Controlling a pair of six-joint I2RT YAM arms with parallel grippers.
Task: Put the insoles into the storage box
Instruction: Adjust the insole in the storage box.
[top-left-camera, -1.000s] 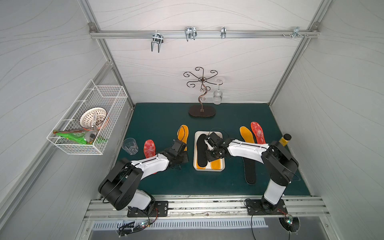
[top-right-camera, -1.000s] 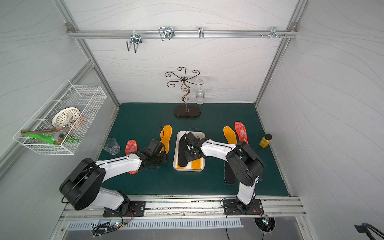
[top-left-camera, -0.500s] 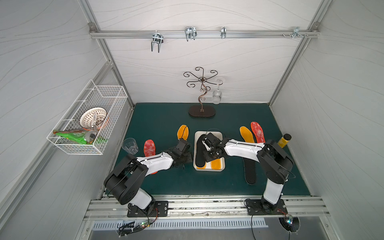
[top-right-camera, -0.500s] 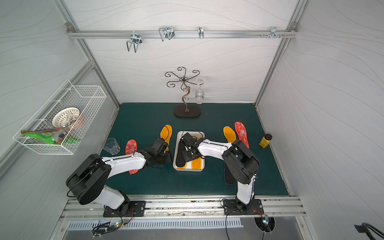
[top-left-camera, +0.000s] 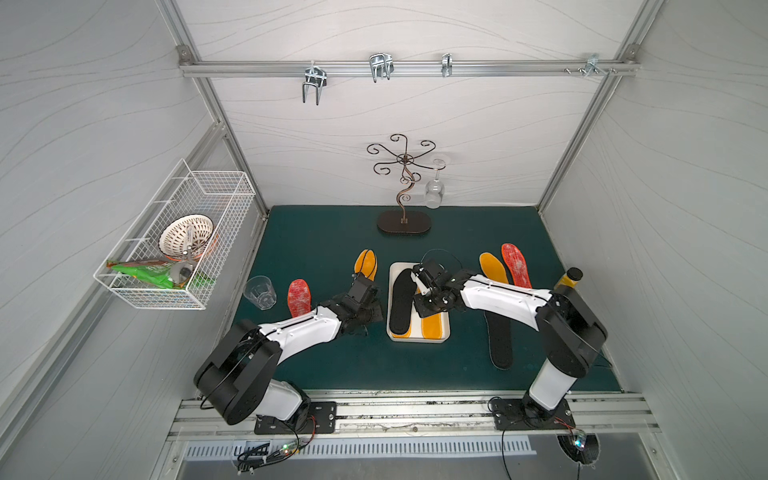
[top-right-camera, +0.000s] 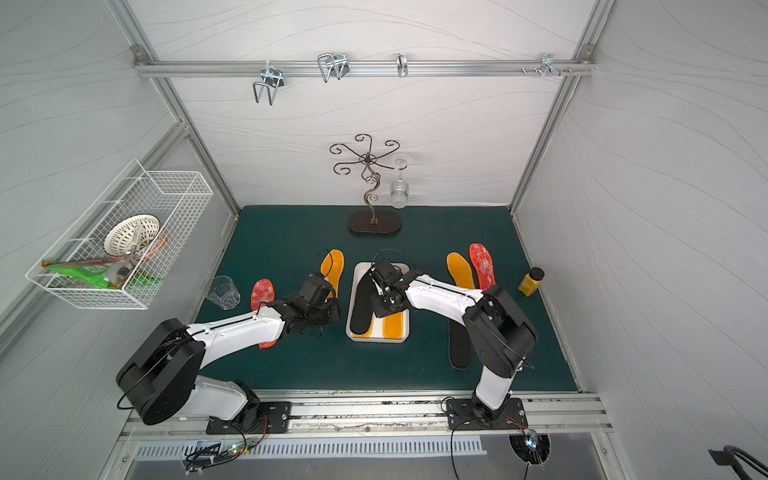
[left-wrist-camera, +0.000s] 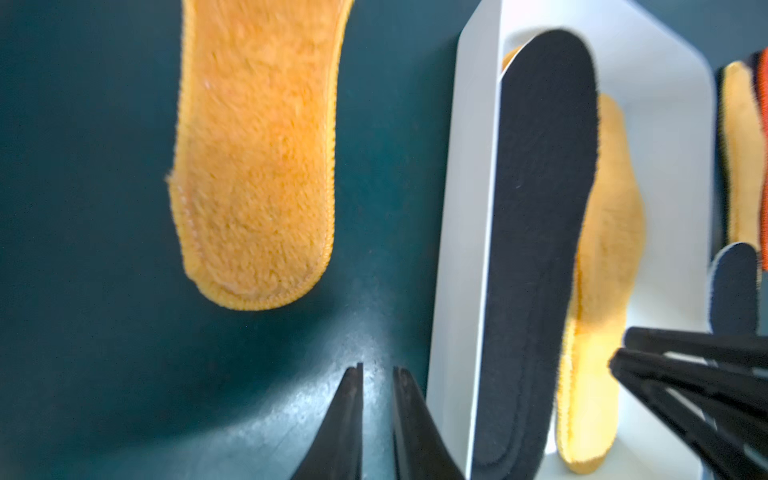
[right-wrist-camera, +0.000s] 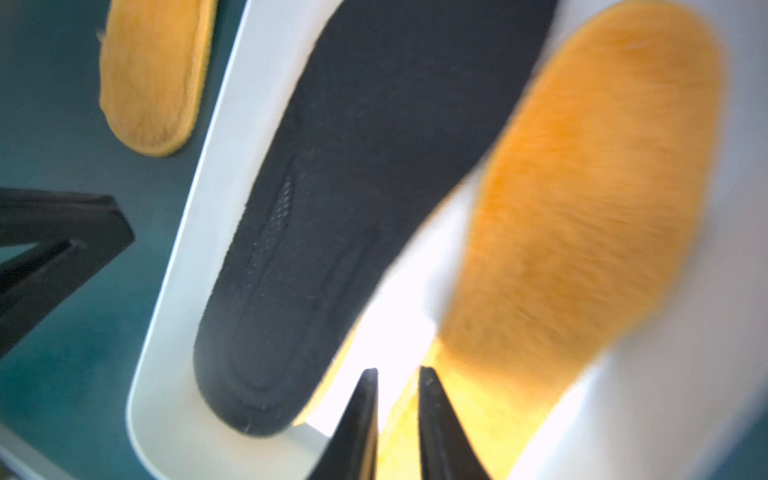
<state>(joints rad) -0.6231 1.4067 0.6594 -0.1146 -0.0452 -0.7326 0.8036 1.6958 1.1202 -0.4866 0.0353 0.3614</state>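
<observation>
Two arms of mine reach in low over the mat, shoulders back at the rail, wrists bent down.

My left claw hangs over bare mat just beside the box, on its left. Its fingers stand a narrow slit apart with nothing between them.

My right claw points down into the box. Its fingers are a little parted. An orange edge shows in the gap, and I cannot tell whether they touch it.

Three insoles lie in the box:
- one black insole along the left wall;
- one orange insole under it, only an edge peeking out;
- a second orange insole on the right side.

Five insoles lie on the mat:
- left of the box, one orange insole and one red insole;
- right of it, one orange insole and one red insole side by side;
- one black insole nearer the rail.

That makes four orange, two black and two red.

One wire basket on the left wall holds a white strainer and a green packet. One tumbler stands near the left red insole. One yellow bottle stands at the mat's right edge. One wine glass hangs from the stand at the back.
</observation>
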